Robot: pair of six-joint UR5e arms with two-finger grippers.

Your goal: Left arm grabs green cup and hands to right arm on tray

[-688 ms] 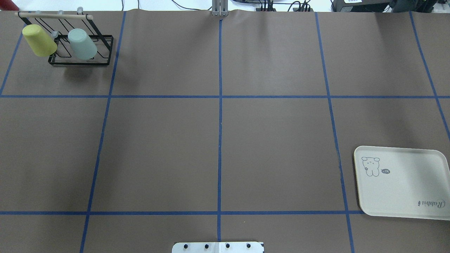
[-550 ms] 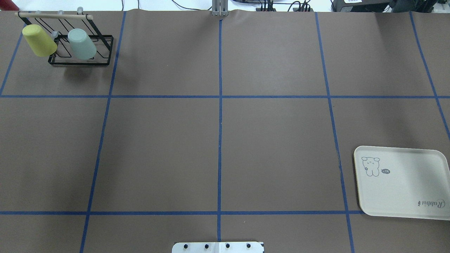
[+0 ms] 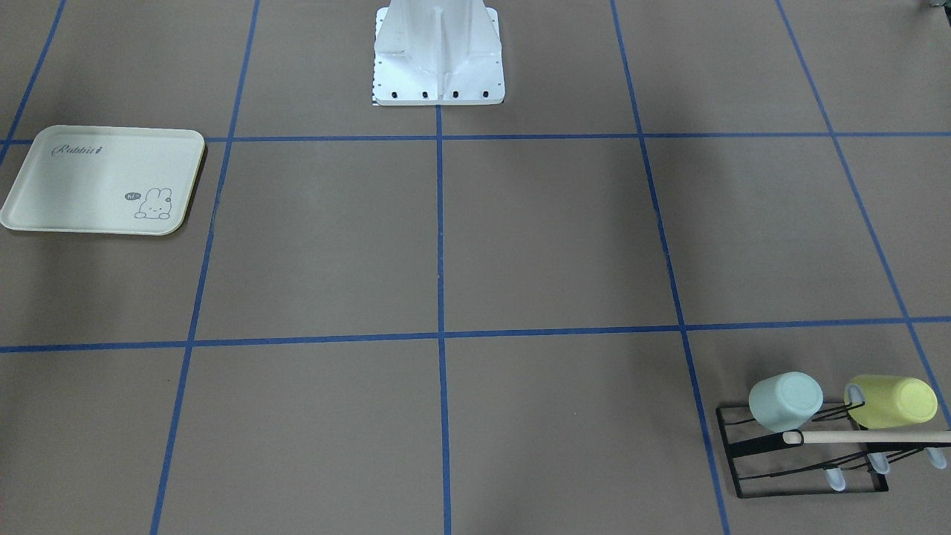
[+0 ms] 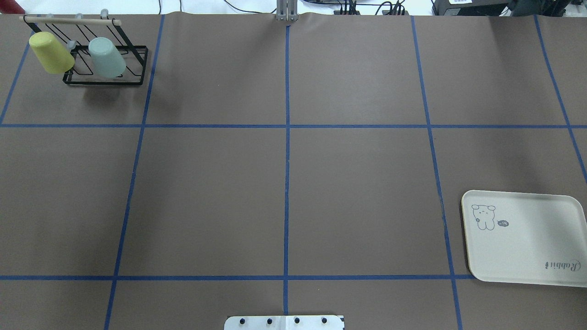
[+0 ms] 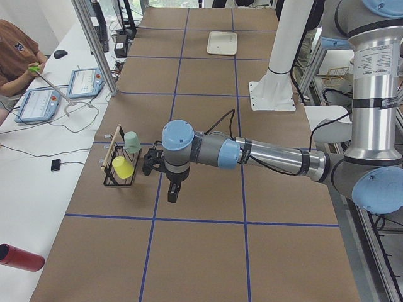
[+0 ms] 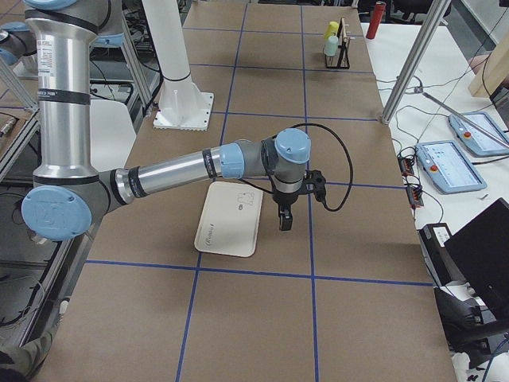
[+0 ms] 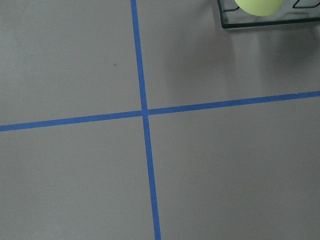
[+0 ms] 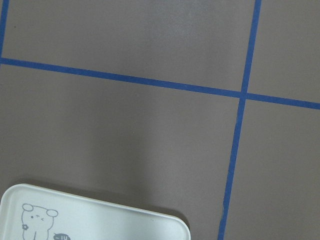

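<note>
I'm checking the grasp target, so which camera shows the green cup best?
Overhead exterior: the green cup shows whole, tilted on the rack. Front-facing has the wooden bar over its lower edge; side views show it small; the wrist views miss it.

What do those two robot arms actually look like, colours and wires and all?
They look nearly alike. The left arm and right arm are silver-grey metal tubes linked by rounded joints with pale blue caps. Each ends in a small black gripper, the left gripper and the right gripper, and a thin black cable loops out beside the wrist.
</note>
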